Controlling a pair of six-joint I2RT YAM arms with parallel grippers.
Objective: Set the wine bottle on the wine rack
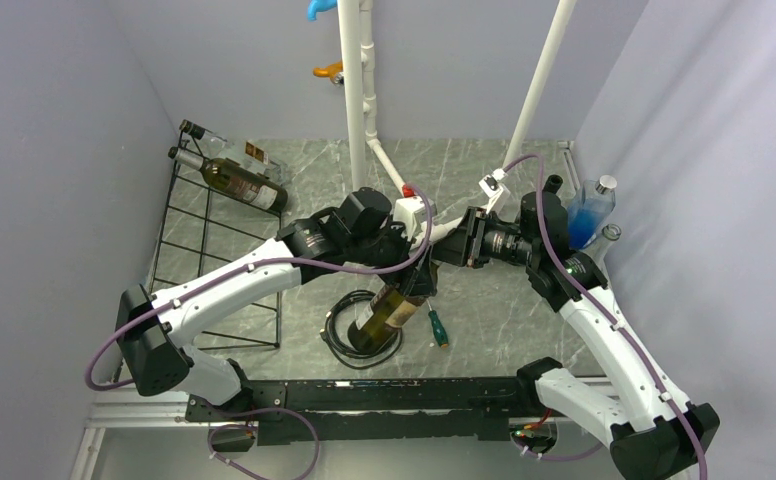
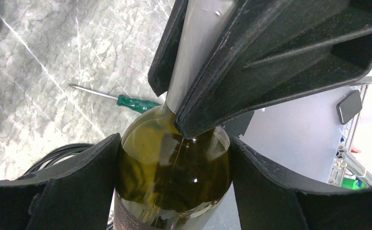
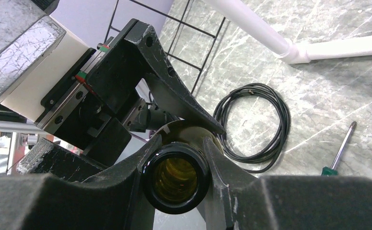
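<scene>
The wine bottle [image 1: 382, 318], dark green glass with a label, hangs tilted above the table, neck up. My left gripper [image 1: 407, 283] is shut on its shoulder; in the left wrist view the bottle [image 2: 173, 167] fills the gap between my fingers [image 2: 78, 187]. My right gripper [image 1: 436, 258] is shut on the neck, and the open mouth [image 3: 176, 178] shows between its fingers [image 3: 222, 172]. The black wire wine rack [image 1: 214, 250] stands at the far left and carries two bottles [image 1: 244, 183] on its top tier.
A coil of black cable [image 1: 349, 340] lies under the held bottle. A green-handled screwdriver [image 1: 437, 327] lies beside it. White pipe frame posts [image 1: 359, 90] rise at the back. A blue bottle [image 1: 589, 210] and a clear one [image 1: 609, 238] stand by the right wall.
</scene>
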